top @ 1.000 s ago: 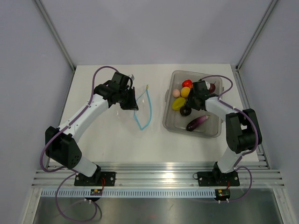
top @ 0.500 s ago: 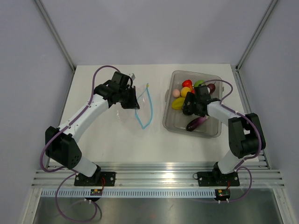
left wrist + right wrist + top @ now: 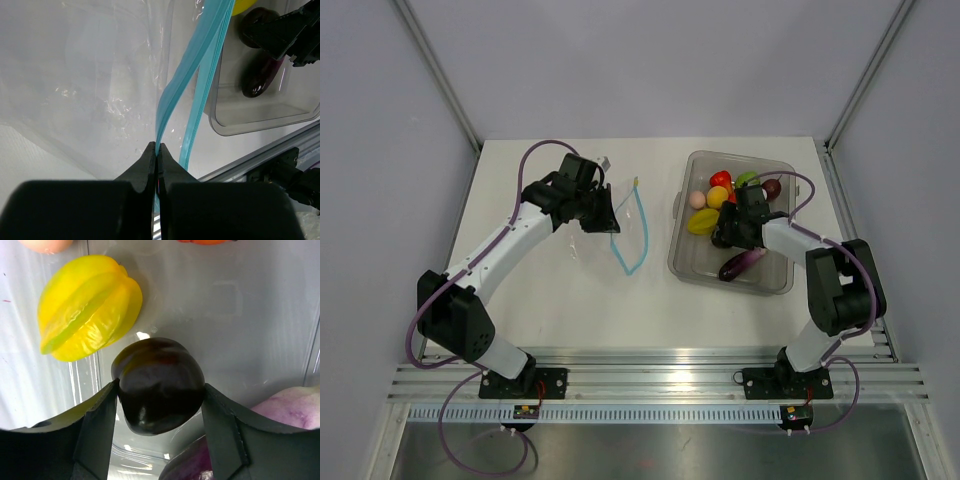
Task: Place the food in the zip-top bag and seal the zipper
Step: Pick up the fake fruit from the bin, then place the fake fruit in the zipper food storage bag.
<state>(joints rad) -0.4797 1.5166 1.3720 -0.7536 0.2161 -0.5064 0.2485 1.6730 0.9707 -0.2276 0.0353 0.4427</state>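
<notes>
Here, left end effector (image 3: 156,150) pinching one zipper (image 3: 192,67), right end effector (image 3: 160,392) clamping one plum (image 3: 157,375)

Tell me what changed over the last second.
The right gripper moved across the bin toward its near left side, came down over the dark purple fruit and closed in on it; its fingers now press both sides. The left gripper stayed shut on the zipper, and the bag, the starfruit and the eggplant lie where they were.
</notes>
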